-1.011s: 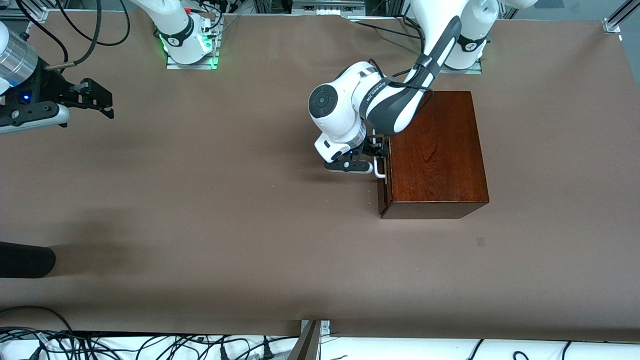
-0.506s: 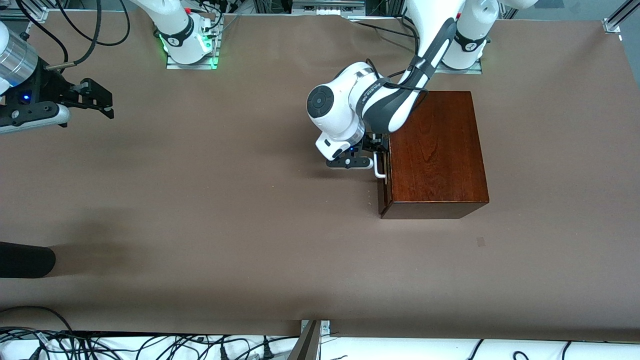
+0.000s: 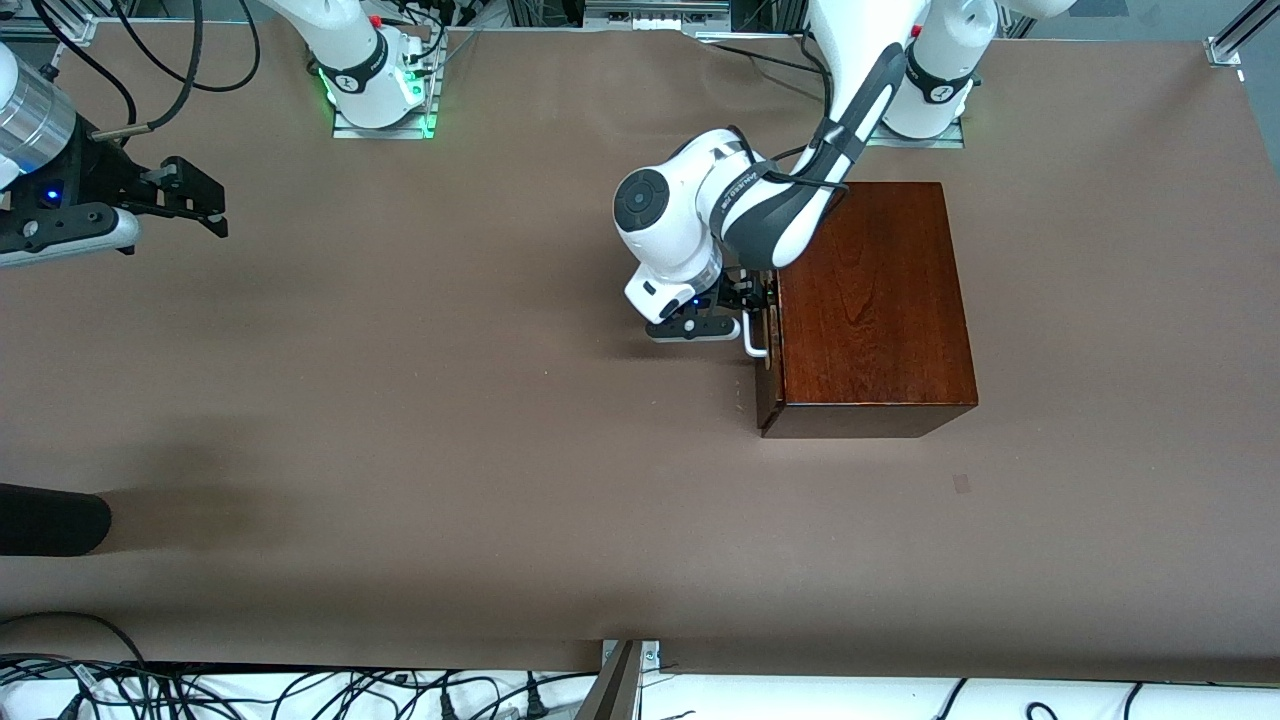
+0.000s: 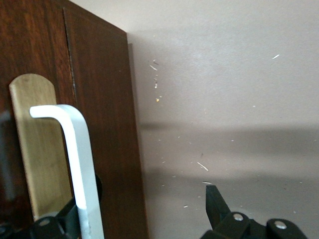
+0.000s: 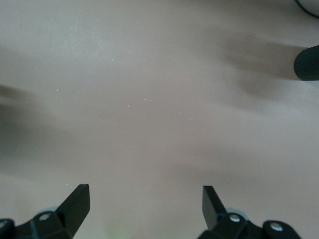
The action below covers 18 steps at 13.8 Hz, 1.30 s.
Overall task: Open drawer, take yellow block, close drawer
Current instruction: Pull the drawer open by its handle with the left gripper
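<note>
The dark reddish-brown wooden box (image 3: 870,300) stands toward the left arm's end of the table. Its drawer front (image 3: 767,385) faces the right arm's end and looks shut or nearly shut. My left gripper (image 3: 753,302) is open at the white bar handle (image 3: 756,338). In the left wrist view the handle (image 4: 79,169) runs just inside one finger, over a pale wood plate (image 4: 37,149), and the other finger (image 4: 215,201) stands off over the table; the left gripper (image 4: 142,206) is not closed on it. My right gripper (image 3: 212,208) waits open and empty over the table, as the right wrist view (image 5: 144,199) shows. The yellow block is out of view.
A black rounded object (image 3: 50,520) lies at the table's edge toward the right arm's end, nearer the front camera; it also shows in the right wrist view (image 5: 306,62). Brown table cover (image 3: 450,400) spreads between the arms. Cables (image 3: 300,690) hang along the near edge.
The left arm's hand has shifted slightly beside the handle. The drawer front shows no clear movement. The right arm has not moved.
</note>
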Each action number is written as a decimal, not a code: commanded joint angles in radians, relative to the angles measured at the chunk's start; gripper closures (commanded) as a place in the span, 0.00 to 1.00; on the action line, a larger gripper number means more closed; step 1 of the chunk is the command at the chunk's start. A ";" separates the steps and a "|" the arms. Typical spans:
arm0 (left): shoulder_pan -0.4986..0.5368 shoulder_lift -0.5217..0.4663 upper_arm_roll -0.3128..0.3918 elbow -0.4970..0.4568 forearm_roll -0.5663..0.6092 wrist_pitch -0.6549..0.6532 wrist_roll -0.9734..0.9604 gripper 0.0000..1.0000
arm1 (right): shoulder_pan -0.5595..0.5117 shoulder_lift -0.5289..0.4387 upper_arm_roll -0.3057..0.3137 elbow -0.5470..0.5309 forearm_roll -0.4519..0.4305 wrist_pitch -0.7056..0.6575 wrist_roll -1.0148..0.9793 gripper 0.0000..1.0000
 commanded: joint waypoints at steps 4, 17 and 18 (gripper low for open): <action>-0.024 0.026 0.004 0.074 -0.124 0.126 -0.017 0.00 | -0.001 -0.004 0.002 0.008 0.002 -0.010 0.012 0.00; -0.076 0.028 0.011 0.142 -0.111 0.117 -0.048 0.00 | -0.001 -0.002 0.002 0.008 0.002 -0.010 0.013 0.00; -0.073 0.008 0.014 0.140 -0.111 0.113 -0.045 0.00 | -0.001 -0.002 0.000 0.008 0.002 -0.010 0.013 0.00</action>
